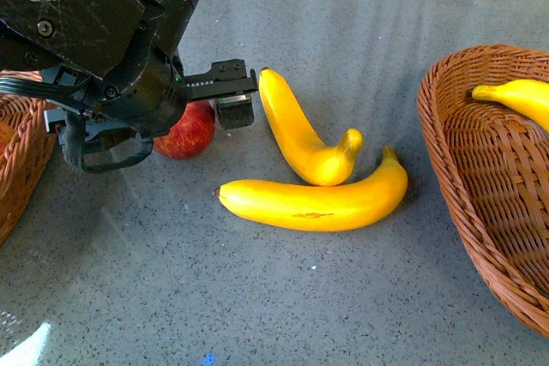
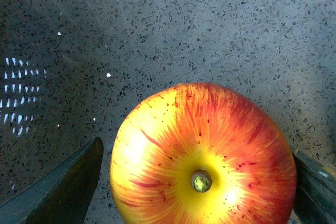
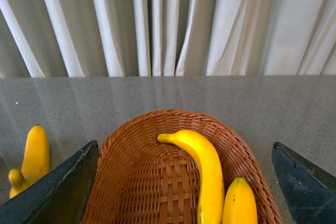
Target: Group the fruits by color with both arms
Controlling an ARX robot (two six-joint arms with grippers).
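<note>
in the basket point(image 3: 118, 174), a banana point(image 3: 206, 167); right pincer point(image 3: 184, 145) released, left pincer point(image 2: 195, 147) released astride apple point(image 2: 173, 195).

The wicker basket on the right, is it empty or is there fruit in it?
Not empty. The right basket holds at least one yellow banana, seen inside it in the front and right wrist views.

A grey speckled stone tabletop point(image 1: 283, 297) fills the scene, streaked with pale daylight. White pleated curtains point(image 3: 173, 19) hang behind its far edge.
</note>
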